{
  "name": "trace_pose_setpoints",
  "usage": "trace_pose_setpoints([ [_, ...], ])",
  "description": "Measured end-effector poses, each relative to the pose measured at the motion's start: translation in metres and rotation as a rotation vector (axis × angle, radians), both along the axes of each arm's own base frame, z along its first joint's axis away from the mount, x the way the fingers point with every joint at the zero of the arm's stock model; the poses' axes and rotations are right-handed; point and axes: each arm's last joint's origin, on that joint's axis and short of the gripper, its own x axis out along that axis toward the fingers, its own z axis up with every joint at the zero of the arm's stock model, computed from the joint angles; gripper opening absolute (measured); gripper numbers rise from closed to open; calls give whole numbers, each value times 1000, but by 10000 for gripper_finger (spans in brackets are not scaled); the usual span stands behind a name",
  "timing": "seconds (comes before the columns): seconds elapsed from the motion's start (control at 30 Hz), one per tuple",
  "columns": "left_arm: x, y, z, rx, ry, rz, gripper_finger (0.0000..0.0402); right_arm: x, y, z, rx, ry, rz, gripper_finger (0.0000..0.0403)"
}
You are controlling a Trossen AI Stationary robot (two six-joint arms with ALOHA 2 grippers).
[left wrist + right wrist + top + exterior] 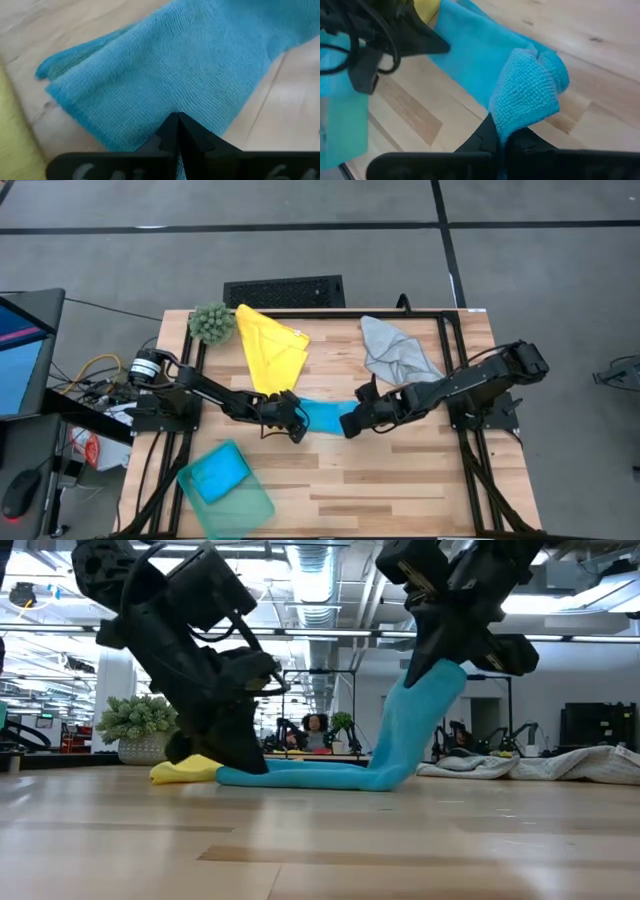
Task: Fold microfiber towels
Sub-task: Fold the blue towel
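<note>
Blue towel (322, 416): lying mid-frame on the tabletop (400, 480).
Left gripper (296, 430): you are pinching one end low.
Right gripper (350, 426): you are pinching the other end, lifting.
Feel: soft, light, floppy; grab corners.

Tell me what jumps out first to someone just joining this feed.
The bright blue towel stretched at the table's middle, between both arms. The left pincer is shut on one end, low on the wood, while the right pincer is shut on the other end and lifts it off the table. Behind them lie a yellow towel and a grey towel, with a clear tub at the front left holding a folded teal towel.
</note>
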Motion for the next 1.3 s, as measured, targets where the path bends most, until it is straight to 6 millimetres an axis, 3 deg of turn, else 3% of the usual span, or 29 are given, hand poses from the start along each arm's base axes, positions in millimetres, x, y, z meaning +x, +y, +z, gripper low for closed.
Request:
trace_pose_setpoints([
  [0.13, 5, -3, -8, -14, -22, -10, 0, 2, 1, -3, 10, 1, 11, 31],
  [0.47, 15, -5, -4, -17, -63, -6, 0, 12, -1, 3, 30, -100, 0, 30],
  [0.9, 17, -4, -1, 10, -78, 19, 0, 16, -8, 2, 4, -111, 5, 34],
  [1.3, 19, -4, 1, 7, -104, 33, 0, 36, -11, -14, 8, -163, 45, 51],
])
